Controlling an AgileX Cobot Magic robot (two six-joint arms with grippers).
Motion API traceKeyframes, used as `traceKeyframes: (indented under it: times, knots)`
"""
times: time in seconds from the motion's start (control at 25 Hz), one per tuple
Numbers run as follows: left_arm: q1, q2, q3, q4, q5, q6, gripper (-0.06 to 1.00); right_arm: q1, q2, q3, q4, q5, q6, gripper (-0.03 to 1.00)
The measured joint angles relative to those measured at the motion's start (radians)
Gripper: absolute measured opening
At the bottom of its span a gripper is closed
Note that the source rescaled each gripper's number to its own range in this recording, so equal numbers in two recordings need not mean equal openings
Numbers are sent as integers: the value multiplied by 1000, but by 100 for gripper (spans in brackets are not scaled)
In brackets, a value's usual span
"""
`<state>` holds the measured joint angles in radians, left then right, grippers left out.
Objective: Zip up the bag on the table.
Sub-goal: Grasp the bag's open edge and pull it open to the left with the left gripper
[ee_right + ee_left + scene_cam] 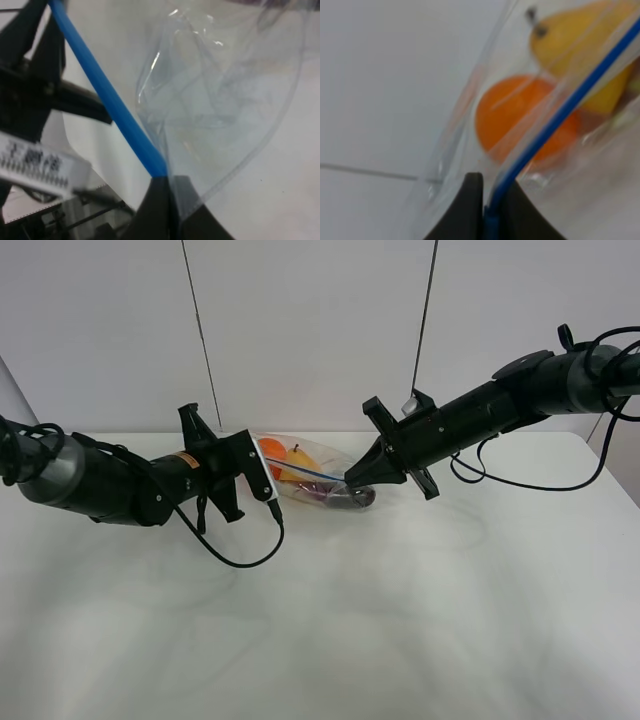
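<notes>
The clear bag (310, 472) lies on the white table (330, 620) between my two arms, with an orange fruit (520, 117) and a yellow pear (580, 45) inside. Its blue zipper strip (305, 471) runs taut from one gripper to the other. My left gripper (268, 472) is shut on the strip, sliding toward its left end; in the left wrist view the strip (555, 120) enters the closed fingers (465, 210). My right gripper (349, 479) is shut on the strip's right end; in the right wrist view the strip (105, 95) ends at the closed fingertips (157, 200).
A dark purple item (350, 498) lies at the bag's right end. A black cable (245, 555) hangs in a loop below the left gripper. Two thin cables (205, 335) hang down the back wall. The left arm shows in the right wrist view (30, 100).
</notes>
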<state>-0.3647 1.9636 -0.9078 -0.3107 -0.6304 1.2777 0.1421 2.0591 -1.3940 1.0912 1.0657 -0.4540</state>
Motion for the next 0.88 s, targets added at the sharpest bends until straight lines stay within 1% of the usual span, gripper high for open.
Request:
traceKeyframes:
  times: [0.28, 0.48, 0.8, 0.88]
  knots:
    - [114, 0, 0, 11, -10, 0, 0, 0, 0, 0, 6, 1, 0, 0]
    - [169, 0, 0, 4, -17, 0, 0, 0, 0, 0, -6, 4, 0, 0]
    - [173, 0, 0, 7, -18, 0, 0, 0, 0, 0, -1, 6, 1, 0]
    - [173, 0, 0, 7, -18, -11, 2, 0, 0, 0, -2, 6, 1, 0]
